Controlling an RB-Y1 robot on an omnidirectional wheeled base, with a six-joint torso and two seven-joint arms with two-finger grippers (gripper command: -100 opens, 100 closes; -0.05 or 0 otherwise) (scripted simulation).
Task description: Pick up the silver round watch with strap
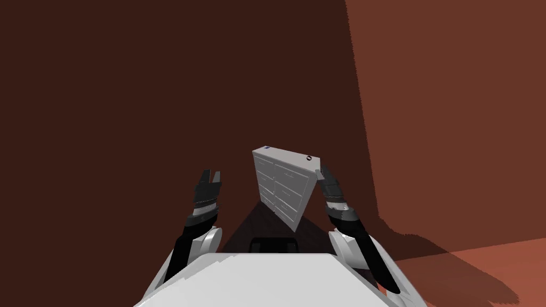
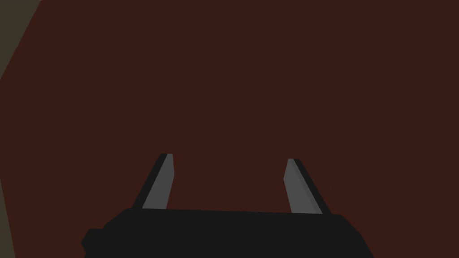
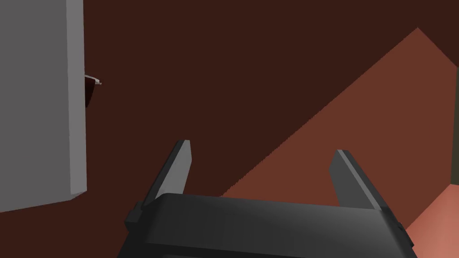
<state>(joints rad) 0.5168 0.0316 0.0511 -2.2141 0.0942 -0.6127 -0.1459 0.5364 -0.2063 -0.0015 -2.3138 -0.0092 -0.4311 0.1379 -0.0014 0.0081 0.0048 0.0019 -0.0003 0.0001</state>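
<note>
Grey dresser, head view: the dresser (image 1: 282, 186) sits dead ahead against a dark red-brown wall (image 1: 133, 80), with reddish floor (image 1: 522, 261) off to my right.
Watch, head view: the watch (image 1: 308, 158) is a tiny ring on the dresser top, near its right corner. A small blue thing (image 1: 266, 147) lies well apart at the other corner.
Hands, head view: left hand (image 1: 209, 178) is left of the dresser, apart from it. Right hand (image 1: 321, 173) is just beside the watch's corner.
Left wrist view: left hand (image 2: 229, 158) is wide open and empty, facing the wall.
Right wrist view: right hand (image 3: 262, 150) is also spread open with nothing in it. The watch (image 3: 92, 87) pokes off the dresser top, to the side of the fingers and not between them.
Handling: my guess is it's light, with a stiff slick case and a floppy strap. I'd pinch across the round case, not the strap.
</note>
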